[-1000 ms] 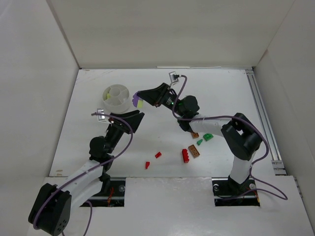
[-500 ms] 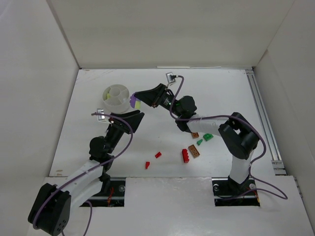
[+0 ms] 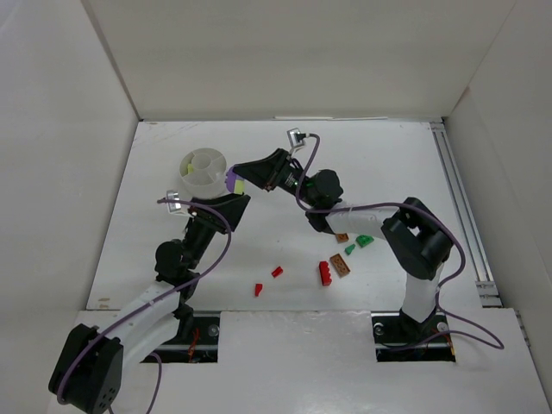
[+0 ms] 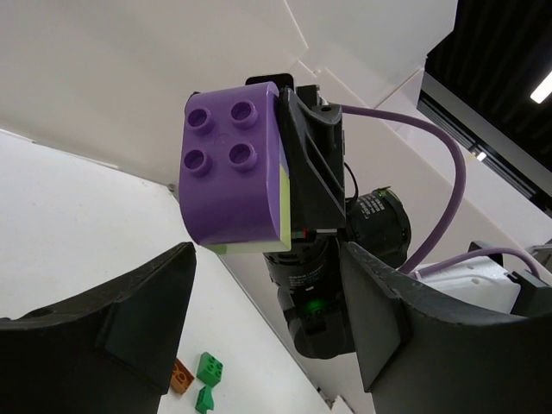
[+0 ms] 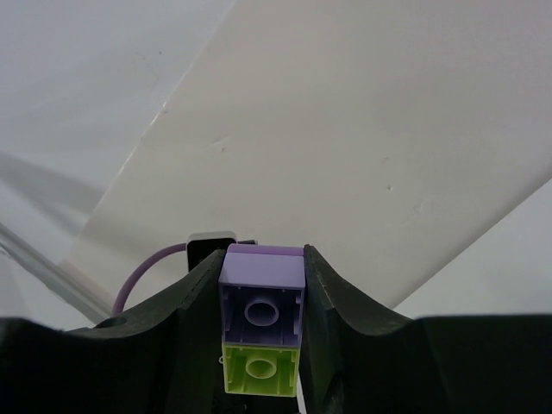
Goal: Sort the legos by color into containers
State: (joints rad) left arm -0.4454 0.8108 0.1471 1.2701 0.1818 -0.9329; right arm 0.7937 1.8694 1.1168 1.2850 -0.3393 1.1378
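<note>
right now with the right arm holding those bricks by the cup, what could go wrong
1. The right gripper clamps a purple brick and a yellow-green brick stacked together; released as one, two colors could land in one compartment of the white cup.
2. The open left gripper sits close to the right one, so the two might collide.

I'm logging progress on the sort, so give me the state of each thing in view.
right hand: shut on the purple brick, held up near the white cup
purple brick: gripped, stuck to the yellow-green brick
yellow-green brick: gripped too, off the table
left hand: open, empty
white cup: upright on the table
red bricks: loose on the table
green bricks: loose on the table
brown-orange bricks: loose on the table
</note>
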